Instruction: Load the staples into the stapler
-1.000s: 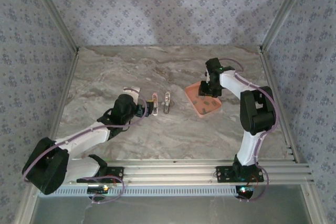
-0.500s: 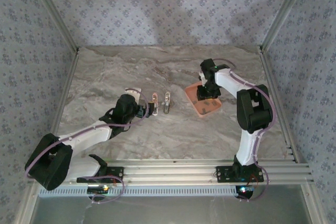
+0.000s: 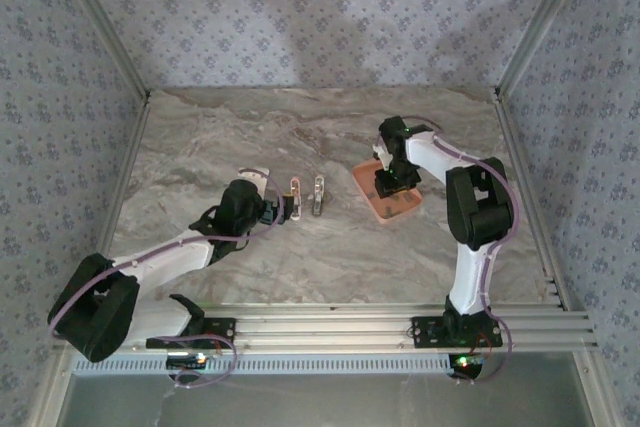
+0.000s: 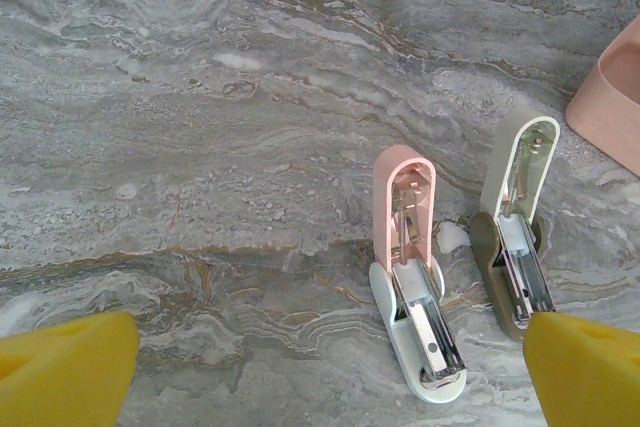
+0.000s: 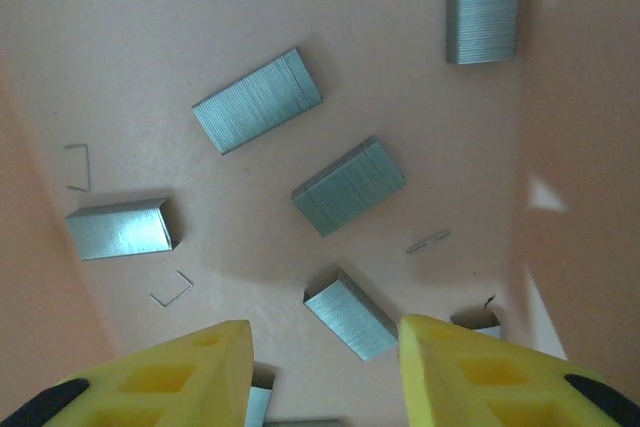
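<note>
Two staplers lie open on the marble table: a pink-and-white stapler [image 4: 410, 282] [image 3: 295, 197] and an olive-and-cream stapler [image 4: 515, 237] [image 3: 318, 194]. My left gripper [image 4: 325, 377] [image 3: 276, 209] is open just short of the pink one, which lies between its yellow fingertips [image 4: 65, 372]. The staples [image 5: 258, 100] are several grey strips lying loose in the salmon-pink tray [image 5: 200, 17] [image 3: 386, 211]. My right gripper [image 5: 322, 332] [image 3: 396, 183] hangs low in the tray, open, with one staple strip [image 5: 350, 319] between its fingertips, untouched.
A few single bent staples [image 5: 172, 290] lie on the tray floor. The tray's wall [image 4: 610, 97] stands right of the olive stapler. Patterned walls with metal rails [image 3: 520, 147] enclose the table. Bare marble [image 3: 220, 137] stretches behind and to the left of the staplers.
My right gripper has shifted slightly left and come down into the tray over the staples. The left gripper has barely moved near the pink stapler.
</note>
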You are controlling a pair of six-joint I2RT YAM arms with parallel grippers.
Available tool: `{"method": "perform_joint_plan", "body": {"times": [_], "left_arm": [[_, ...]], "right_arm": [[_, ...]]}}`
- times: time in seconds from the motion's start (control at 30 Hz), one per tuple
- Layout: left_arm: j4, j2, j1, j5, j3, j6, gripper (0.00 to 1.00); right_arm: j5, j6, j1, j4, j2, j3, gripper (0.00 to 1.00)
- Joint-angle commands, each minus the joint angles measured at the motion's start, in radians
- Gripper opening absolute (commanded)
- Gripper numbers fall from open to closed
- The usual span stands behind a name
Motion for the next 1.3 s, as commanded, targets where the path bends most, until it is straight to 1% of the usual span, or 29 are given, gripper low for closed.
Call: {"method": "perform_joint_plan", "body": {"times": [0.0, 0.37, 0.7, 0.87, 0.97, 1.07, 1.17, 1.27], "left_arm": [[0.021, -0.003, 0.009, 0.009, 0.027, 0.004, 0.98], [0.019, 0.003, 0.008, 0.012, 0.037, 0.005, 0.98], [0.019, 0.012, 0.007, 0.011, 0.041, 0.005, 0.98], [0.016, 0.014, 0.008, 0.009, 0.041, 0.006, 0.98], [0.017, 0.014, 0.007, 0.009, 0.041, 0.008, 0.98], [0.017, 0.014, 0.008, 0.009, 0.040, 0.008, 0.98], [0.017, 0.014, 0.008, 0.008, 0.039, 0.008, 0.98], [0.016, 0.013, 0.007, 0.007, 0.039, 0.008, 0.98]], "right_arm": [[0.027, -0.039, 0.007, -0.020, 0.033, 0.021, 0.42], [0.051, -0.034, 0.008, 0.027, 0.071, 0.019, 0.37], [0.049, -0.013, 0.008, 0.095, 0.074, 0.008, 0.24], [0.051, 0.002, 0.010, 0.115, 0.067, 0.006, 0.24], [0.056, 0.005, 0.012, 0.124, 0.065, 0.007, 0.30], [0.067, 0.007, 0.018, 0.128, 0.074, 0.009, 0.31], [0.070, 0.009, 0.019, 0.132, 0.084, 0.008, 0.28], [0.069, 0.010, 0.019, 0.147, 0.091, -0.002, 0.23]]}}
